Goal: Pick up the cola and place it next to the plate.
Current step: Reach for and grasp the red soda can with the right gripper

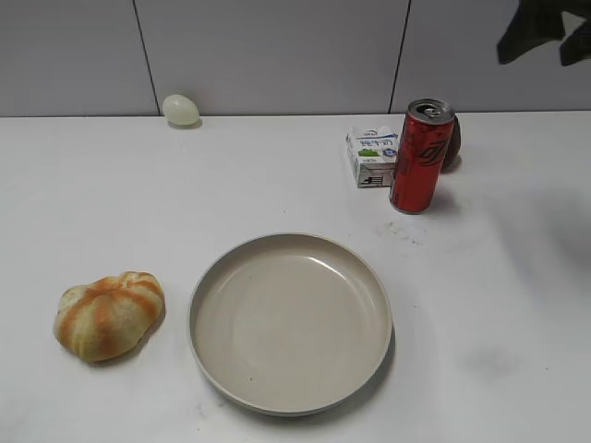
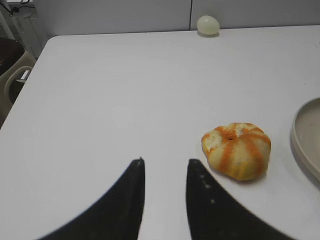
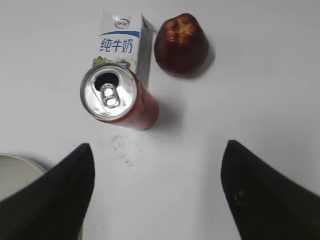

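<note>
The cola (image 1: 422, 157) is a tall red can with a silver top, standing upright at the back right of the white table. In the right wrist view the cola (image 3: 122, 100) is seen from above. My right gripper (image 3: 157, 150) is open wide and empty, high above the table, with the can ahead and left of it. The beige plate (image 1: 290, 320) lies at the front middle; its rim shows in the left wrist view (image 2: 306, 137) and the right wrist view (image 3: 20, 165). My left gripper (image 2: 165, 167) is open and empty over bare table.
A white milk carton (image 1: 371, 155) stands just left of the can, and a dark red fruit (image 3: 181, 44) sits behind it. An orange-striped bun (image 1: 108, 314) lies left of the plate. A pale egg-like object (image 1: 181, 109) rests at the back wall.
</note>
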You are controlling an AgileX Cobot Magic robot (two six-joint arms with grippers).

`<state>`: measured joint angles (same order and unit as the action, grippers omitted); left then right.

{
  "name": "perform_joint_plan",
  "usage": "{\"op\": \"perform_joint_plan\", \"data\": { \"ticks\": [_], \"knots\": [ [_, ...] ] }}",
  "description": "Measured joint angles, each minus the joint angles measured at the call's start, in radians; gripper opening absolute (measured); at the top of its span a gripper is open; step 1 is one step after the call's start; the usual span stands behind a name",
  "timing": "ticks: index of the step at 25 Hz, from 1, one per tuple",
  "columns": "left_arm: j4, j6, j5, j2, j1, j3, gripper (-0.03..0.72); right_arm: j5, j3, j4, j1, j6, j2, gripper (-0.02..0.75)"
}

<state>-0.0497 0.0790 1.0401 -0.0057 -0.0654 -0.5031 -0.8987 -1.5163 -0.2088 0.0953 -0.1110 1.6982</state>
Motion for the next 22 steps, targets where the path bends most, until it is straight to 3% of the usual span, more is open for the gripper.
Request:
{"op": "perform_joint_plan", "data": {
  "ticks": [6, 10, 22],
  "knots": [
    [0.000, 0.000, 0.000, 0.000, 0.000, 0.000, 0.228, -0.047, -0.215, 0.057, 0.111, 0.073, 0.203, 0.619],
    [0.000, 0.000, 0.000, 0.000, 0.000, 0.000, 0.228, -0.043, -0.276, 0.102, 0.159, 0.120, 0.291, 0.616],
    [0.000, 0.000, 0.000, 0.000, 0.000, 0.000, 0.228, -0.006, -0.283, 0.164, 0.168, 0.169, 0.379, 0.616]
  ]
}}
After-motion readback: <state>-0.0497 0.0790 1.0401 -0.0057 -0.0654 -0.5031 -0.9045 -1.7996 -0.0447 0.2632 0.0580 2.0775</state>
